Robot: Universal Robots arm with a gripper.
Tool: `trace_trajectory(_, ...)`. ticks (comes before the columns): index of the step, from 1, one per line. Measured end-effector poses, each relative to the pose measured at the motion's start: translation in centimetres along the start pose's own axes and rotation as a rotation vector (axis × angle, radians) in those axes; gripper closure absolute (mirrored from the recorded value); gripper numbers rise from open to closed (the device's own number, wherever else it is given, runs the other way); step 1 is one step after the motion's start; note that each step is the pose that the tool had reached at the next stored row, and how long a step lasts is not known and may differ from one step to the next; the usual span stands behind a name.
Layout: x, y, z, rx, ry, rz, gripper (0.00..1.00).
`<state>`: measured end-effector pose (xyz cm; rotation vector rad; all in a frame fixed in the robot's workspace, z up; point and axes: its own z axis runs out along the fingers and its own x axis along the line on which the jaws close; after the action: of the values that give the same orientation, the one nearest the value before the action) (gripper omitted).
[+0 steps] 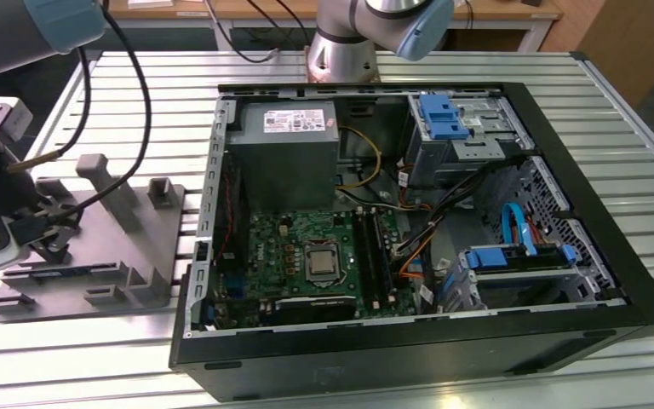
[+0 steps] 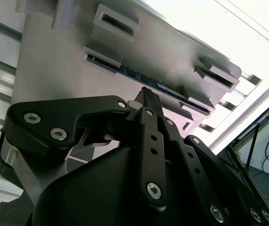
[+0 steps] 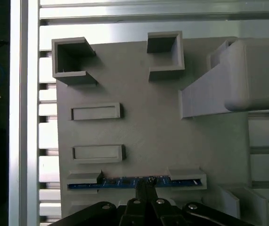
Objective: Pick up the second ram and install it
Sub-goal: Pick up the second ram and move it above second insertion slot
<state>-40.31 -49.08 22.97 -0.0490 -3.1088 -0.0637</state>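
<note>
The second ram (image 3: 120,181) is a thin bluish stick standing on edge in the next-to-last slot of the grey fixture plate (image 3: 143,127). It also shows in the second wrist view (image 2: 172,90) and in the exterior view (image 1: 64,273), at that view's left. My gripper (image 3: 146,182) hangs over the stick's middle with its black fingers shut together, tips at the stick's upper edge (image 2: 147,93). The fingers' linkages spread along the stick's length, and nothing shows between the tips. In the exterior view the gripper (image 1: 52,249) stands over the fixture's near-left corner.
The fixture carries several empty slots (image 3: 96,112) and tall grey posts (image 1: 109,183). An open computer case (image 1: 418,230) with the green board (image 1: 304,256) lies to the exterior view's right. A black cable (image 1: 134,94) hangs over the fixture. The table is slatted metal (image 1: 633,145).
</note>
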Motion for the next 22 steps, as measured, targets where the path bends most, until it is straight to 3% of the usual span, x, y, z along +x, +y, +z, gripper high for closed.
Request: trace_trajectory(22,0.0,0.0,0.0,0.0054,0.0068,-0.168,0.9)
